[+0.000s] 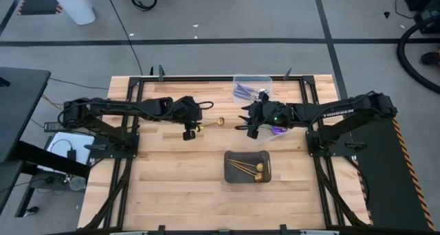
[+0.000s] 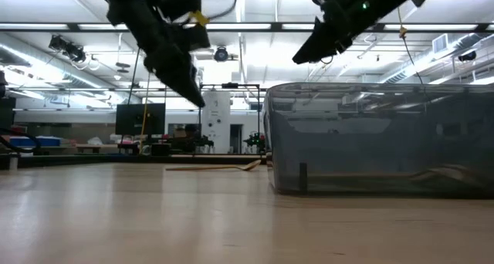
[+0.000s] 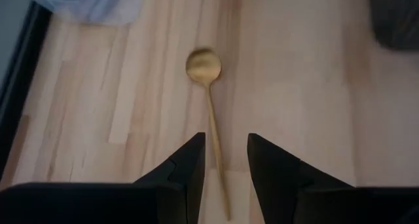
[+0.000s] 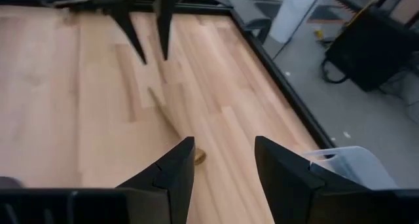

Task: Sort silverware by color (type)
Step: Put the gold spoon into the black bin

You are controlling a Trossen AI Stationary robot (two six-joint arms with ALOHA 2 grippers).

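Step in hand: last loose gold spoon (image 3: 211, 112) lies alone on the table (image 1: 172, 180), just beyond the left gripper (image 3: 226, 160); judged as lining up to pick it.
Left gripper: hangs above the spoon's handle, fingers apart, nothing between them; handle runs straight through the gap in the left wrist view.
Right gripper: right gripper (image 4: 222, 162) at 3 o'clock of the spoon, raised off the table, fingers apart and empty; waiting.
Spoon position: bowl end points toward 3 o'clock in the high view, handle toward the left gripper; flat on the wood.
Already sorted: gold pieces (image 1: 247, 168) in the dark tray (image 1: 229, 176) at 6 o'clock; purple-toned pieces (image 1: 244, 91) in the clear tub (image 1: 237, 79) at 12 o'clock. A second tub under the right arm probably holds the third finish, though the arm hides most of it.
Next move calls for: straight descent, close across the thin handle, lift, carry toward the tray at 5 o'clock.
Open room: bare wood all around the spoon; table edges well apart from it; the right gripper is the nearest obstacle on the carry path.
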